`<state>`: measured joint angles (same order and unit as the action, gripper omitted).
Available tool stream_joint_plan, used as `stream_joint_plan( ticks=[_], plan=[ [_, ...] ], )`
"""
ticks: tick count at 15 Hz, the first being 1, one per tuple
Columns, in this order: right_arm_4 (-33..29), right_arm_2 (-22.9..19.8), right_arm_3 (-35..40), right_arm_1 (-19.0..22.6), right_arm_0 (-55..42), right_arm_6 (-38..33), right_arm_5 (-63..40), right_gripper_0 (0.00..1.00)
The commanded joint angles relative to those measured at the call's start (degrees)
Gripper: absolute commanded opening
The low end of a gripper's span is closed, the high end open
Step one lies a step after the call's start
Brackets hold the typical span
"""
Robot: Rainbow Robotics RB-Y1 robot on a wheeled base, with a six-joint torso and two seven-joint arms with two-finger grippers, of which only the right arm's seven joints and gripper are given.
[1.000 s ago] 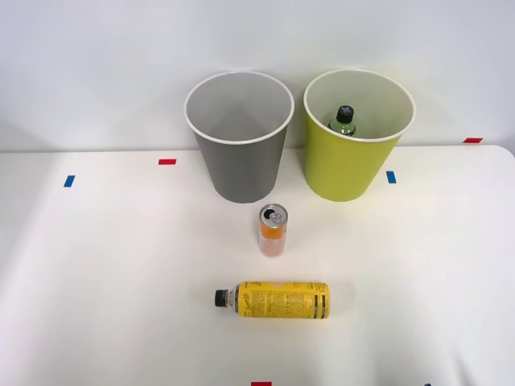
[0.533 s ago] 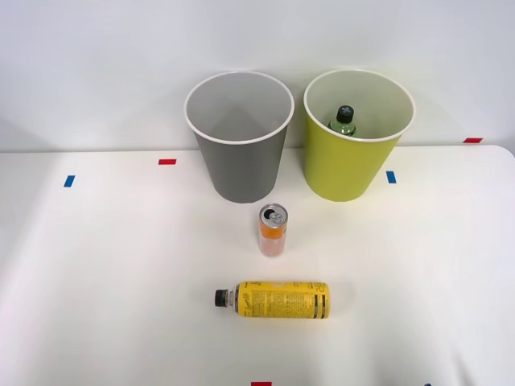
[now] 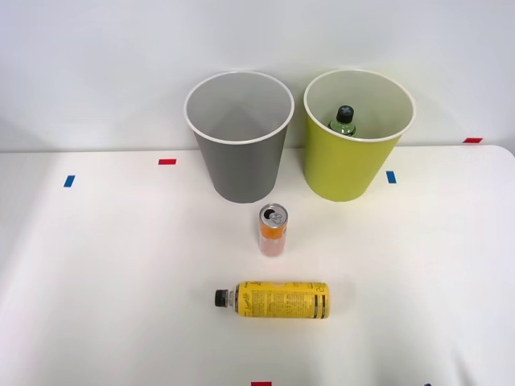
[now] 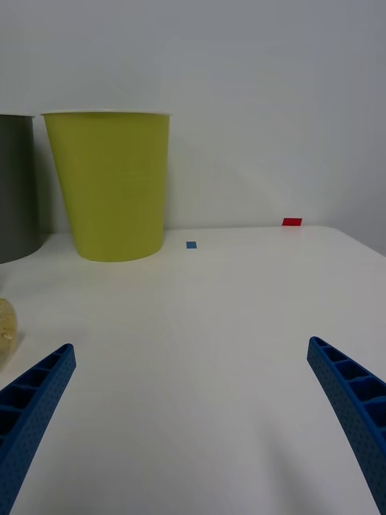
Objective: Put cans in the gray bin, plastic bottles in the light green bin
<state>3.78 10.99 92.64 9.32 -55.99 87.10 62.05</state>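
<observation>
Orange can [image 3: 273,231] stands upright on the white table [image 3: 96,273], just in front of the gray bin [image 3: 239,137], which looks empty so far. That spot puts it close to its target, so sorting it should be a short lift and drop. Light green bin [image 3: 358,133] sits beside the gray bin, on its right; the small green bottle [image 3: 344,121] is already inside, black cap showing below the rim, so that item counts as done. Yellow bottle [image 3: 278,299] lies on its side, in front of the gray bin and nearer the robot than the can, cap pointing left. Lying flat, it probably wants a grasp across the body.

Right gripper [image 4: 193,418]: released, blue ribbed fingers [image 4: 36,402] spread wide, holding nothing. From the wrist view it sits low over the table, aimed level toward the light green bin [image 4: 108,185], with an edge of the gray bin [image 4: 16,189] beside that. A sliver of yellow, likely the bottle [image 4: 6,326], shows near one finger.
</observation>
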Motion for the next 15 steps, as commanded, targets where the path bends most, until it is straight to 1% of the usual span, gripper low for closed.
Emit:
stream_joint_plan(
  ticks=[1, 3, 4, 6, 9, 11, 12, 14, 15],
  plan=[
    [0.0, 0.0, 0.0, 0.0, 0.0, 0.0, 0.0, 1.0],
    [0.0, 0.0, 0.0, 0.0, 0.0, 0.0, 0.0, 1.0],
    [-0.18, 0.44, -1.85, -0.26, 0.88, 0.09, -0.88, 1.0],
    [-1.15, 1.93, -0.62, 0.88, 0.88, 0.44, -2.2, 1.0],
    [-1.32, 6.15, 10.02, 7.73, 0.0, 0.62, -10.37, 1.0],
    [-0.62, 7.82, 15.56, 12.92, 0.88, 0.35, -15.38, 1.0],
    [-0.44, 8.17, 17.49, 15.38, 1.58, 0.26, -17.4, 1.0],
    [0.08, 9.32, 20.83, 21.89, 4.13, 0.09, -21.88, 1.0],
    [2.19, 10.55, 22.15, 25.14, 5.71, 0.35, -24.26, 1.0]
  ],
)
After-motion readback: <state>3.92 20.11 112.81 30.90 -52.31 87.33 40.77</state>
